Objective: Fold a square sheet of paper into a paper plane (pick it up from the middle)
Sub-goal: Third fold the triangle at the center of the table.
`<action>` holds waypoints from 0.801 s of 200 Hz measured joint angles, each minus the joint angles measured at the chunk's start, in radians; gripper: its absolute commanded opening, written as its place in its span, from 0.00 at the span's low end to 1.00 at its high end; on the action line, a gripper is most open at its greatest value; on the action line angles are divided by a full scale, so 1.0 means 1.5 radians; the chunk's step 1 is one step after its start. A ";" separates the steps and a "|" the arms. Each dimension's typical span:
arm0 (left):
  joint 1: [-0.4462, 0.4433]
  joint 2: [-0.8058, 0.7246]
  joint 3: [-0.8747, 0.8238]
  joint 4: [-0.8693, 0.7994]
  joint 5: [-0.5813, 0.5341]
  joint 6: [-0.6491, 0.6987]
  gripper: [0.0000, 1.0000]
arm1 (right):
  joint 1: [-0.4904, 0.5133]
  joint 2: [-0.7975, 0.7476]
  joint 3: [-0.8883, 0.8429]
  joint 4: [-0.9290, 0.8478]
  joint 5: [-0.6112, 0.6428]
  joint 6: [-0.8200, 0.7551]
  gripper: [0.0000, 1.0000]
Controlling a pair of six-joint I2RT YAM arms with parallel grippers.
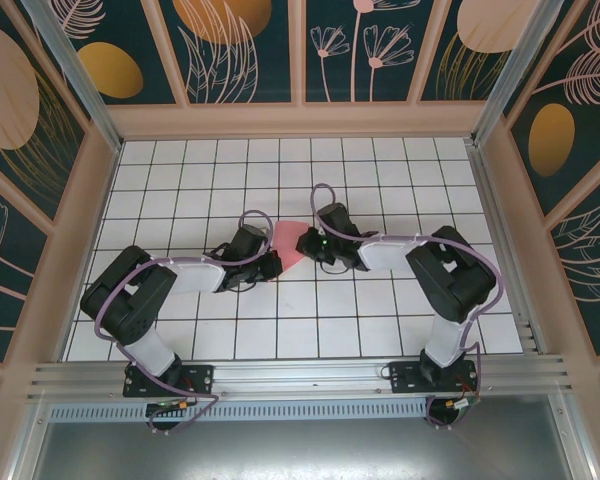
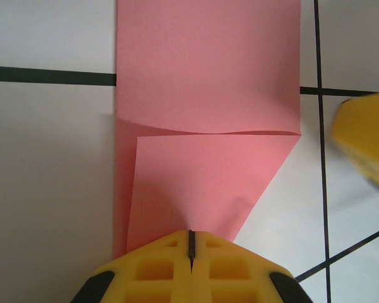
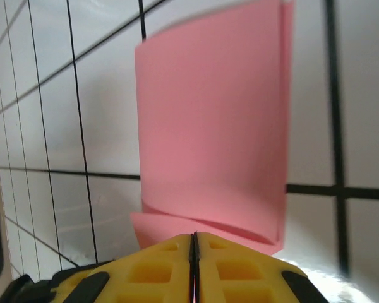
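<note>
The square sheet of paper (image 1: pixel 286 243) lies partly folded on the tiled table between my two grippers. In the left wrist view it is a pink strip (image 2: pixel 208 69) with a slanted flap folded over its near part. My left gripper (image 2: pixel 191 236) is shut, its tips on the narrow end of that flap, which puckers slightly there. My right gripper (image 3: pixel 194 237) is nearly shut, at the near edge of the paper (image 3: pixel 208 139), where a loose layer curls up off the lower one. The left jaws very likely pinch paper; I cannot tell whether the right ones do. One right finger (image 2: pixel 366 139) shows blurred beside the strip.
The white tiled table (image 1: pixel 280 320) is ringed by wooden walls with patterned panels. An aluminium rail (image 1: pixel 300 375) runs along the near edge under both arm bases. Both arms (image 1: pixel 180 275) (image 1: pixel 420 255) reach inward to the table's middle, with bare tiles around them.
</note>
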 measured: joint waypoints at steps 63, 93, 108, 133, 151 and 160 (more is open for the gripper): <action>0.000 0.000 0.003 -0.005 0.006 0.007 0.06 | 0.002 0.060 0.020 0.012 -0.024 0.017 0.09; 0.000 -0.013 0.011 -0.018 0.028 0.012 0.12 | 0.002 0.061 0.021 0.011 -0.023 0.017 0.09; 0.000 -0.023 0.019 -0.019 0.048 0.011 0.15 | 0.002 0.061 0.021 0.011 -0.023 0.017 0.09; 0.000 -0.030 0.024 -0.010 0.078 0.007 0.17 | 0.002 0.061 0.021 0.011 -0.023 0.017 0.09; 0.000 -0.030 0.024 -0.009 0.087 0.003 0.17 | 0.002 0.062 0.021 0.011 -0.023 0.019 0.09; 0.000 -0.028 0.024 -0.009 0.090 0.001 0.16 | 0.002 0.062 0.021 0.011 -0.023 0.019 0.09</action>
